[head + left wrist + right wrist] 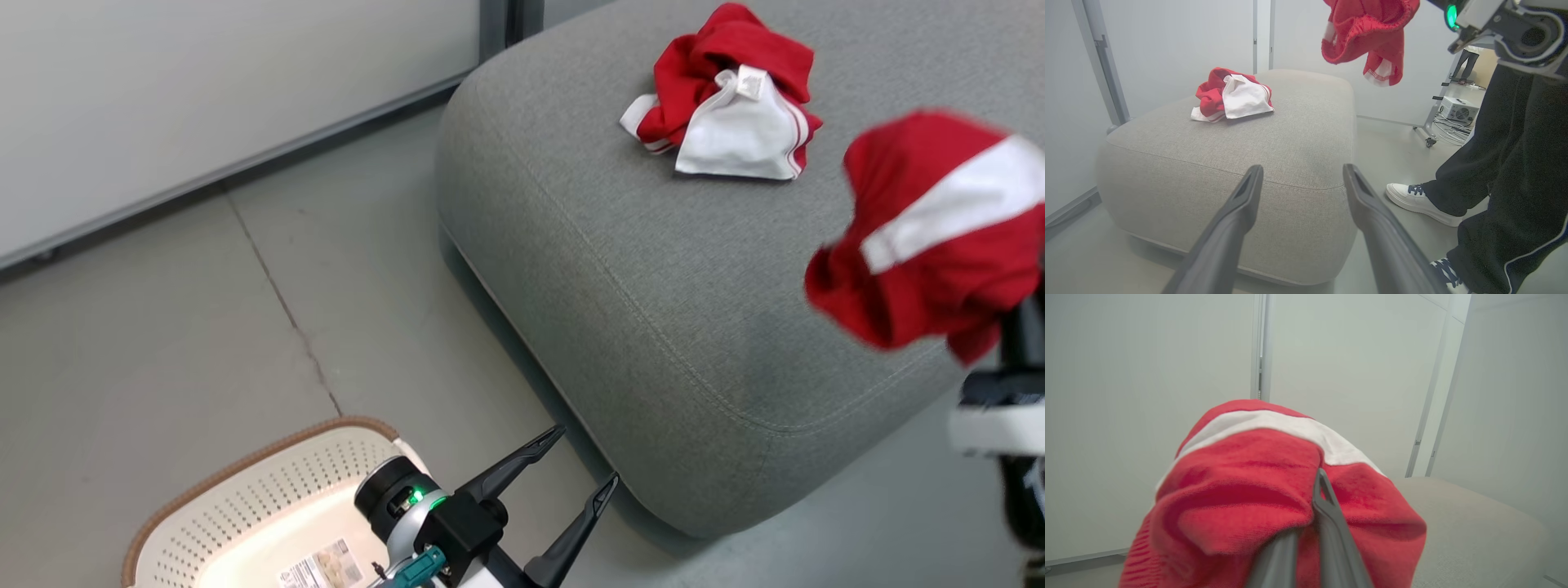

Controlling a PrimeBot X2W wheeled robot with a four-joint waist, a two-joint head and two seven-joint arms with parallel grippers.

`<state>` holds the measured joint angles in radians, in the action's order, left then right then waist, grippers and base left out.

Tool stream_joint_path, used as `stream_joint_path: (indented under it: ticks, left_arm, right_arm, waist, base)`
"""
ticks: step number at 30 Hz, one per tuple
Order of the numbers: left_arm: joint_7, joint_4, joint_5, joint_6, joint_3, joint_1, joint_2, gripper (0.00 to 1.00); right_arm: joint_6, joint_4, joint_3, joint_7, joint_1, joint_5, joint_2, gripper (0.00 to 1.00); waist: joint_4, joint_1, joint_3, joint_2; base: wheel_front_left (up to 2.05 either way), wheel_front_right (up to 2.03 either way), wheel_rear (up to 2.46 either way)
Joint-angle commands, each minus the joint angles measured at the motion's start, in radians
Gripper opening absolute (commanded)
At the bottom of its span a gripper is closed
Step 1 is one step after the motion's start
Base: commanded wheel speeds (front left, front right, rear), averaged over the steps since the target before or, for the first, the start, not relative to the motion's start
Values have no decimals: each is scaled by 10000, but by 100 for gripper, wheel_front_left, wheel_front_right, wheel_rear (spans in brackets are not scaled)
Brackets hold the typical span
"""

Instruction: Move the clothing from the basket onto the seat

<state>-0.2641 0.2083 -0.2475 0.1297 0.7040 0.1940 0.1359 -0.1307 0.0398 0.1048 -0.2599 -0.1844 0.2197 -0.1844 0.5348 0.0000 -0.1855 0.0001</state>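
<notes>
One piece of red and white clothing (727, 94) lies crumpled on the grey seat (653, 269), toward its far side; the left wrist view has it too (1231, 96). A second red garment with a white band (931, 237) hangs in the air above the seat's right part, draped over my right gripper (1318, 486), which is shut on it. From the left wrist it hangs high (1367, 36). My left gripper (584, 461) stands open and empty just off the seat's near corner, above the floor beside the cream basket (245, 498). The basket's visible part holds no clothing.
A person in dark trousers (1515, 163) and white shoes (1423, 202) stands close to the seat's right side. A pale wall with a metal post (506, 24) runs behind the seat. A paper label (322, 563) lies in the basket. Cables and a small box (1457, 110) sit further back.
</notes>
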Motion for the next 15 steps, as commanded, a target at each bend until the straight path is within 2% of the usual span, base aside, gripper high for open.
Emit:
stream_joint_path:
  ticks: [1,9,15]
  left_arm:
    - [3,-81,78,11,69,291,153,100]
    - [5,-483,477,11,711,1361,894,100]
    - [3,-707,576,11,1013,2058,1210,100]
  right_arm:
    - [-3,-19,43,-50,-570,-107,-331,0]
    - [-3,1025,758,-48,-3743,913,-1217,0]
    - [-3,2145,1218,-50,-5454,850,-2021,0]
  waist:
    - [-154,0,-406,-1]
    - [-611,0,-1961,-1]
    - [-1086,0,-2874,-1]
  base:
    - [0,0,0]
    - [0,0,0]
    - [0,0,0]
